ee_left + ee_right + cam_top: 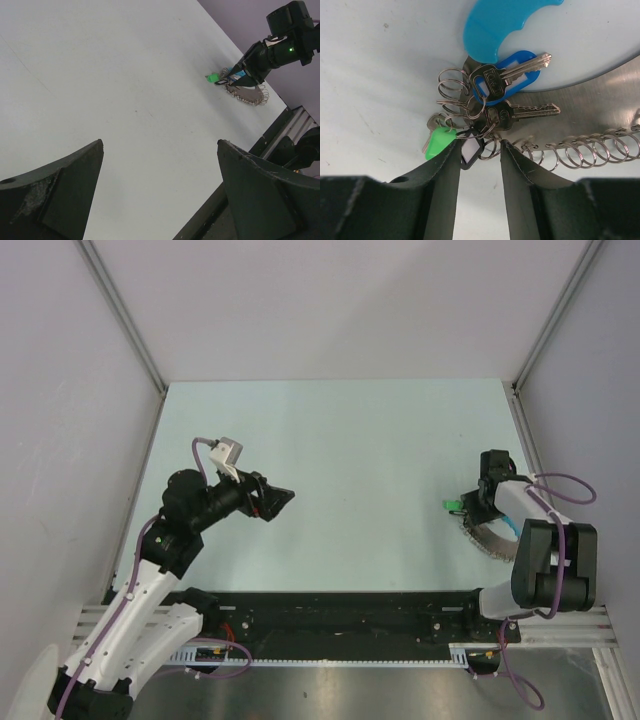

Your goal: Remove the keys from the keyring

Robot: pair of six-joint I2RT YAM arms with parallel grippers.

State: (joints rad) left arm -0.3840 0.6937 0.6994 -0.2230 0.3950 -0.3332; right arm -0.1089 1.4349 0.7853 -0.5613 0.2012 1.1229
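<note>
Keys (520, 111), flat silvery metal on thin wire keyring (454, 89), beneath released right claw (480, 146); left claw (160, 145) gapes.

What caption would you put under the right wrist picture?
Open right fingers at a bunch of keys on rings.

The top external camera is looking down from above the near edge over the whole table (330, 440), the right wrist camera is hanging close above the keys (492, 80), and the left wrist camera is peering low across from the left toward that same distant bunch.
</note>
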